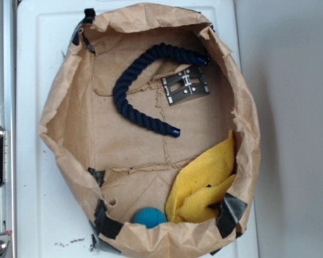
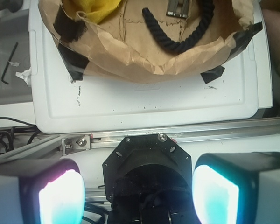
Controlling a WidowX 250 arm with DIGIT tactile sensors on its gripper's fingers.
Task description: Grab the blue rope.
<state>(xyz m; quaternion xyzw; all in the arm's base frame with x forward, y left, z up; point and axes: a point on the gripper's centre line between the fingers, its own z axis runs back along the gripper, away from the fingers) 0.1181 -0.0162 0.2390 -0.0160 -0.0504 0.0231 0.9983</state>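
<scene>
The blue rope (image 1: 118, 91) is a thick twisted navy piece bent in a C, lying on the floor of a rolled-down brown paper bag (image 1: 64, 123), toward its back. In the wrist view the blue rope (image 2: 175, 46) shows at the top edge, behind the bag's crumpled wall (image 2: 130, 60). My gripper (image 2: 139, 189) hangs far back from the bag, above the robot's black base (image 2: 147, 158). It is open, its two glowing pads (image 2: 60, 198) wide apart with nothing between them. The exterior view does not show the gripper.
Also inside the bag are a grey metal plate (image 1: 186, 86) beside the rope, a yellow cloth (image 1: 204, 183) and a small teal ball (image 1: 149, 217). The bag stands on a white board (image 1: 32, 80). An aluminium rail (image 2: 200, 135) runs between board and base.
</scene>
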